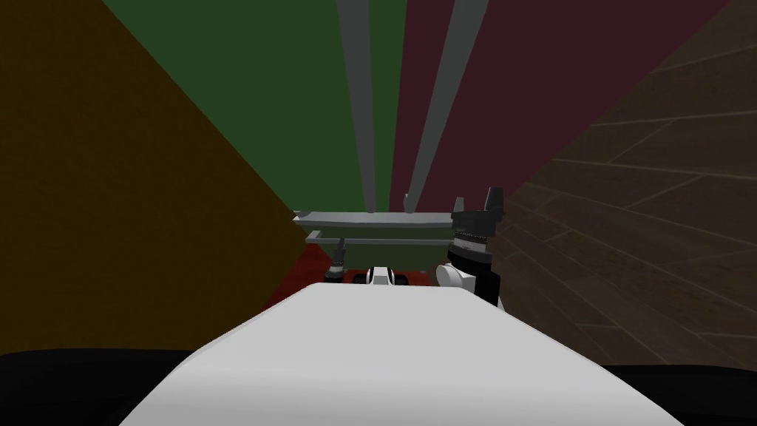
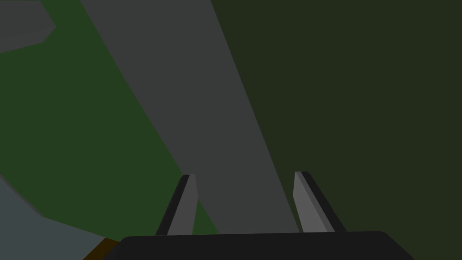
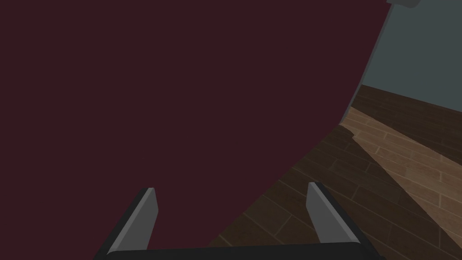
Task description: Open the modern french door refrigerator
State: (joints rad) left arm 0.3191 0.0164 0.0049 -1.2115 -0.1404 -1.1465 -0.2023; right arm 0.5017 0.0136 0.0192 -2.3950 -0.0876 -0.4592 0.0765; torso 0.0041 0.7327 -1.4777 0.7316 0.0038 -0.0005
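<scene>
**Left tool** [image 2: 245,180]: blades apart, holding nothing. The grey horizontal handle [image 2: 194,113] of the dark olive drawer below the doors rises from the gap between the blades, close ahead. Whether they touch it cannot be told.

**Right tool** [image 3: 232,187]: blades apart, empty, facing the maroon door [image 3: 158,90], with plank floor [image 3: 383,180] alongside.

**Hazards (judged):**
- The handle crosses the gap on a slant, so closing may catch only an edge and slip off on the pull.
- Reaching further in could jam the blade tips against the drawer face.
- With the robot this close, the door may have little room to swing.

**Refrigerator** [image 1: 395,89]: directly ahead, both doors apparently shut. The left tool is at the drawer handle below the left door and the right tool is beside the right door.
</scene>
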